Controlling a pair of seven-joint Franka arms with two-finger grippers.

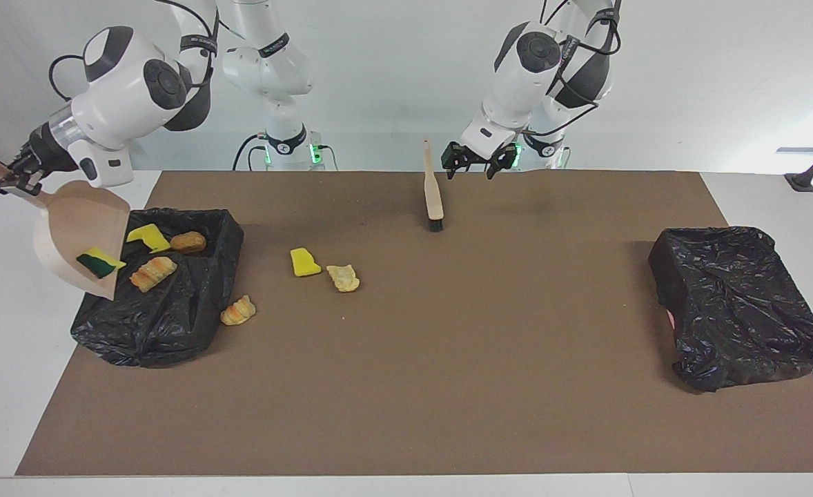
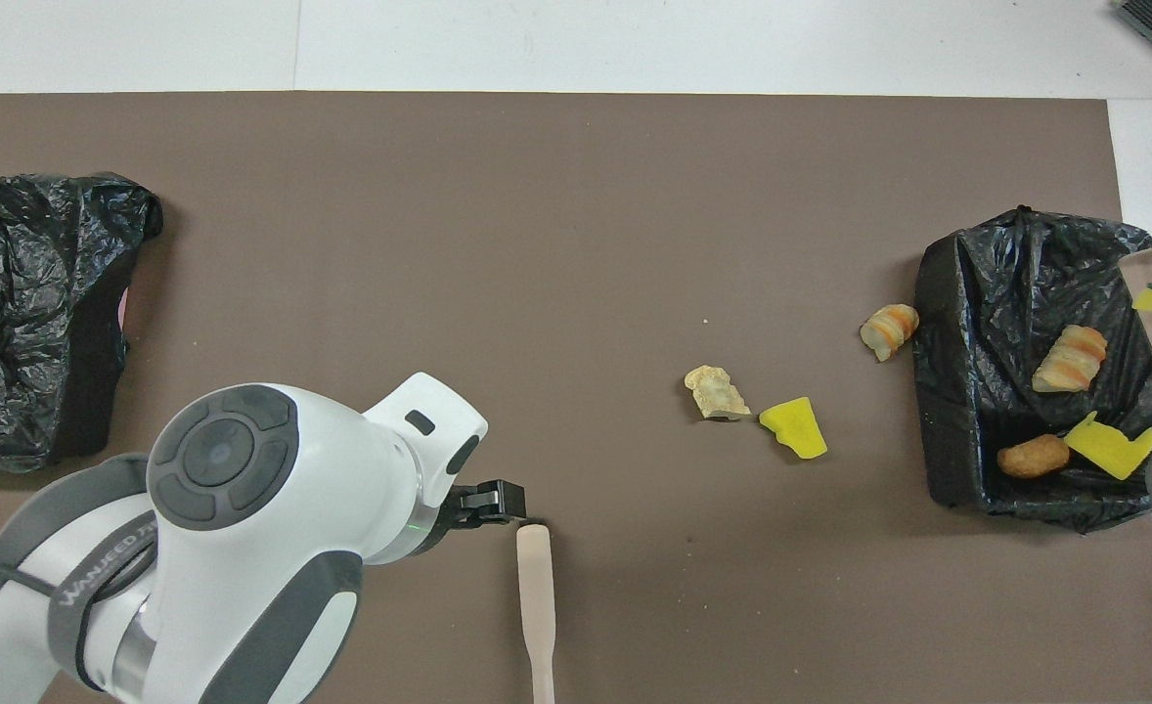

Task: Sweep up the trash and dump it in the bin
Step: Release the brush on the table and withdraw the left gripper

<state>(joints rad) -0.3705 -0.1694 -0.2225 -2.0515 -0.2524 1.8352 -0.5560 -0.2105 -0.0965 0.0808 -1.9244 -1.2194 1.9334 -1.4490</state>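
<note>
From the facing view, the right gripper (image 1: 7,178) is closed tight on the dustpan (image 1: 79,238) handle. The pan tips over the black bin (image 1: 165,290). One sponge chunk (image 1: 99,261) sits in the pan, below the jaws. The left gripper (image 1: 479,164) is wide open and empty, just beside the brush (image 1: 434,190).

From overhead, three trash pieces (image 2: 1070,435) lie in the bin. Three more (image 2: 762,411) lie on the mat (image 2: 537,244). I think dumping is nearly done; next the last sponge must slide out.

Three trash pieces (image 1: 152,257) in the bin (image 1: 199,304); three more (image 1: 306,262) on the counter (image 1: 448,379) beside it, brush (image 1: 434,200) nearer the robots.
</note>
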